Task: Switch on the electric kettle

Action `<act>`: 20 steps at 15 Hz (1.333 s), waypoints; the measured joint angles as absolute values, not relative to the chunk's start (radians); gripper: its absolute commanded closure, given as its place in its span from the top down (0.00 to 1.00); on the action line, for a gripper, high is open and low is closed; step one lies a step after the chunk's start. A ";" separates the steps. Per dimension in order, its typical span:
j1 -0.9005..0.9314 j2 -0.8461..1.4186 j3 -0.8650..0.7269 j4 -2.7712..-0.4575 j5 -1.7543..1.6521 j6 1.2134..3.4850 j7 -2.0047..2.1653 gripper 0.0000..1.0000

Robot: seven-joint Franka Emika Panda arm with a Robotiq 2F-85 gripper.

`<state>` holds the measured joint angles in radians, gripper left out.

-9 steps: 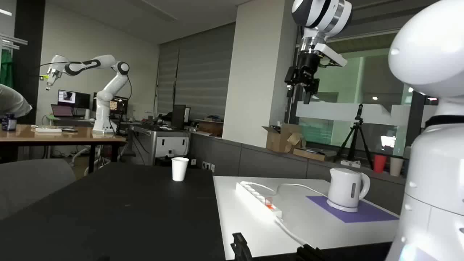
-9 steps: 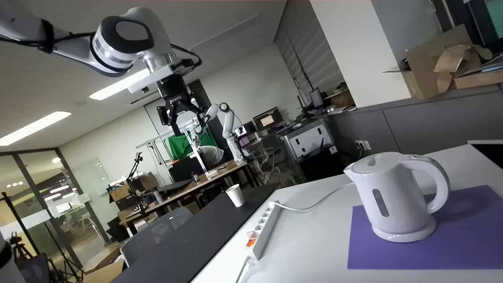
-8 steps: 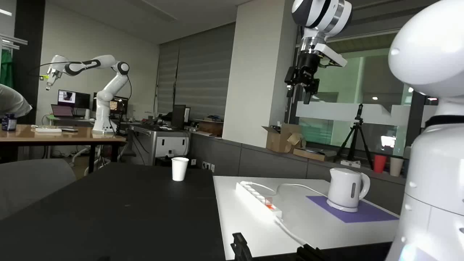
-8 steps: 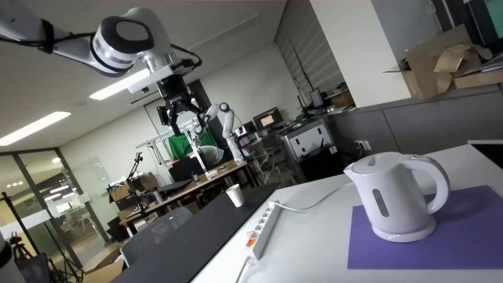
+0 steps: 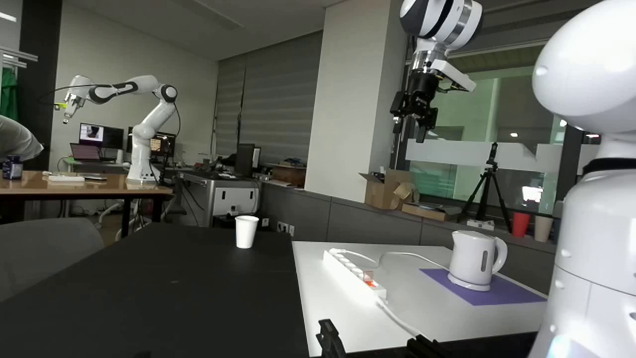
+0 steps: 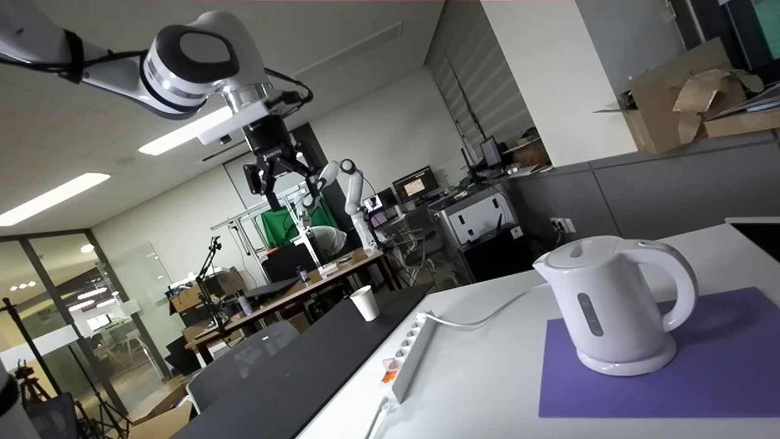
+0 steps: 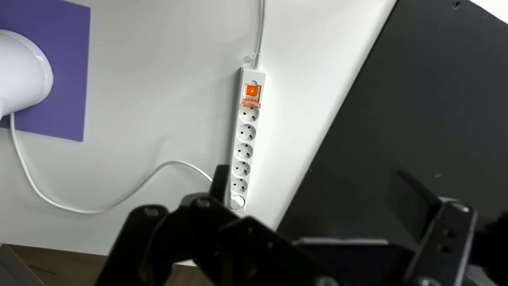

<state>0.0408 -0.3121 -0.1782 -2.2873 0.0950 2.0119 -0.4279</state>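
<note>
The white electric kettle (image 5: 471, 261) stands upright on a purple mat (image 5: 497, 294) on the white table. It is large in an exterior view (image 6: 609, 311), with its spout to the left and its loop handle to the right. No switch on it can be made out. In the wrist view only part of the kettle (image 7: 20, 71) shows at the left edge. My gripper (image 6: 294, 196) is open and empty, high above the tables and well away from the kettle. In the wrist view its fingers stand wide apart (image 7: 311, 172).
A white power strip (image 7: 246, 151) with a lit orange switch (image 7: 251, 91) and raised cover lies beside the mat. A white cable (image 7: 131, 194) runs from the kettle towards the strip. A white cup (image 5: 246, 232) stands on the adjoining black table (image 5: 174, 293).
</note>
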 measured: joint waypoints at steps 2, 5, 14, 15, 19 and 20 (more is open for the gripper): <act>0.041 -0.312 -0.178 -2.287 0.095 2.012 -0.428 1.00; 0.041 -0.312 -0.178 -2.287 0.095 2.012 -0.428 1.00; -0.036 -0.312 -0.192 -2.275 0.062 2.055 -0.450 1.00; -0.056 -0.311 -0.204 -2.268 0.050 2.068 -0.453 1.00; -0.132 -0.298 -0.261 -2.224 0.008 2.111 -0.465 1.00; -0.148 -0.289 -0.275 -2.209 -0.006 2.124 -0.471 1.00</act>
